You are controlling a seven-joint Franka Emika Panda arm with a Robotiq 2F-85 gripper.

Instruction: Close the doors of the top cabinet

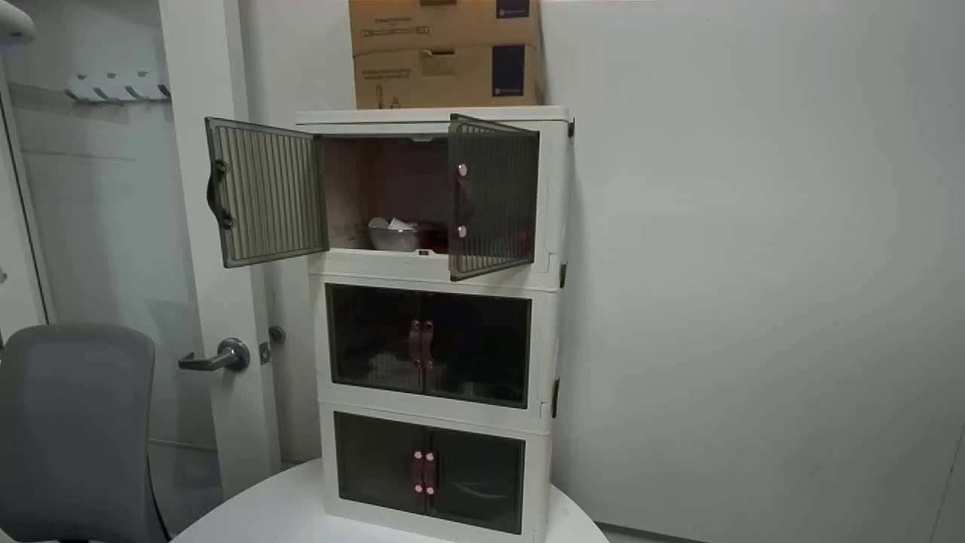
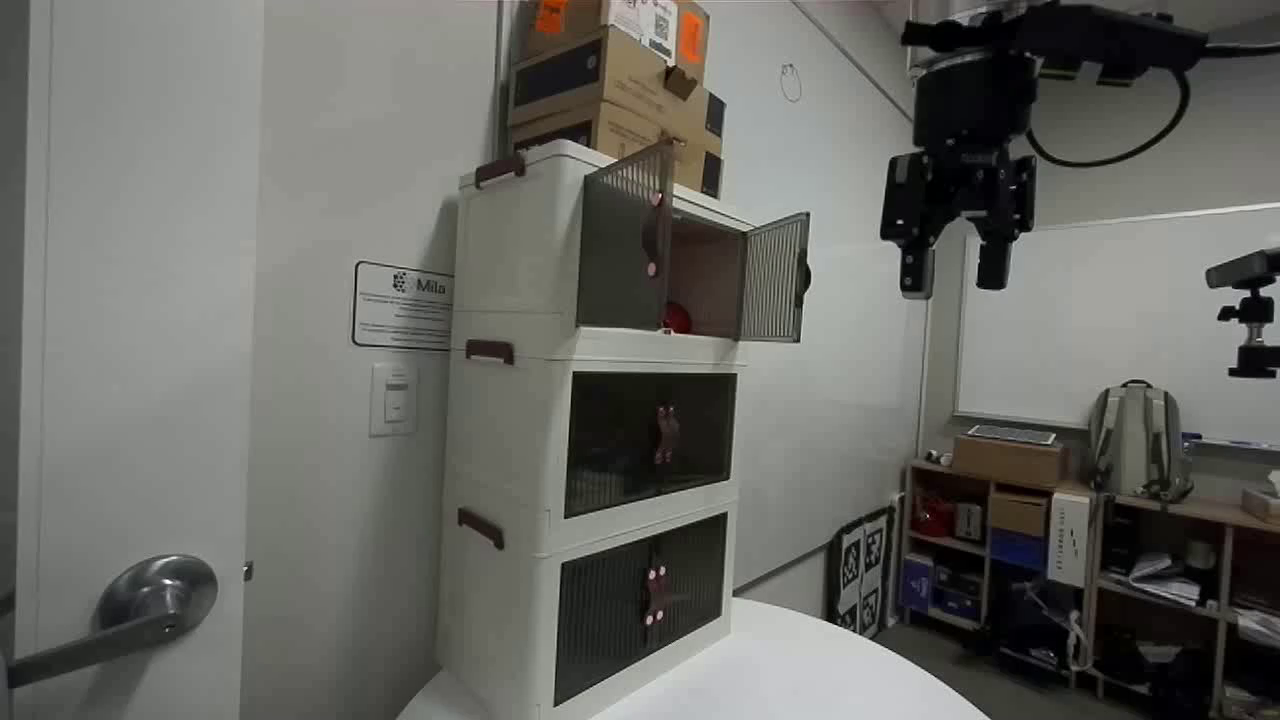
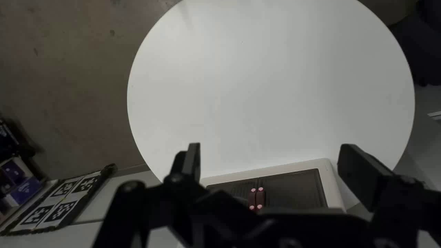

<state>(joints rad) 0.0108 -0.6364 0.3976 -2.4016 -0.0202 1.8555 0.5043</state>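
While the gripper (image 2: 955, 272) is held in the air with its jaws parted widely, clear of the stack (image 2: 505, 430), both doors (image 1: 271, 192) are seen swung outward from opposite side edges of the top cabinet (image 1: 553, 192). Inside, a bowl (image 1: 395, 240) is set behind the lower front edge; cardboard boxes (image 1: 452, 83) are borne on top. The stack is carried near the wall-side edge of the tabletop (image 3: 268, 75).

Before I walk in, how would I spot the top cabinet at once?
Look for the white three-tier unit standing on the round white table. The top cabinet is its uppermost tier, beneath the stacked cardboard boxes. Unlike the two shut lower tiers, it has both smoky doors standing open.
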